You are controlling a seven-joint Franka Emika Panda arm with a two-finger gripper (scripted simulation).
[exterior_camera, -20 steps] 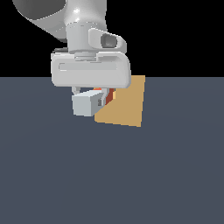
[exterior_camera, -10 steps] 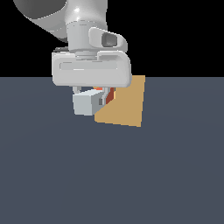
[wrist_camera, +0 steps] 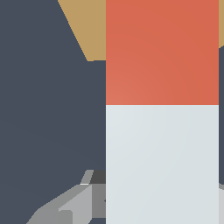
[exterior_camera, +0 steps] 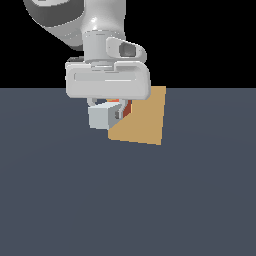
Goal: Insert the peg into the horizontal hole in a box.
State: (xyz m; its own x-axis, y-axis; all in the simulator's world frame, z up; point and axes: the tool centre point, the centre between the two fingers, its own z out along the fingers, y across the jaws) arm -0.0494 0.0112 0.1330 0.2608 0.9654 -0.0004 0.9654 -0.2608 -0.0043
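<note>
The peg (exterior_camera: 106,116) lies level in the gripper (exterior_camera: 111,111), which is clamped on its pale part; its long axis runs toward the box (exterior_camera: 142,120), red end leading and right against the box's face. Both sit near the far edge of the plain slate-grey desk (exterior_camera: 125,200), black beyond.

Red/white peg (wrist_camera: 162,109) level, red end twd tan box (exterior_camera: 142,122)
</note>
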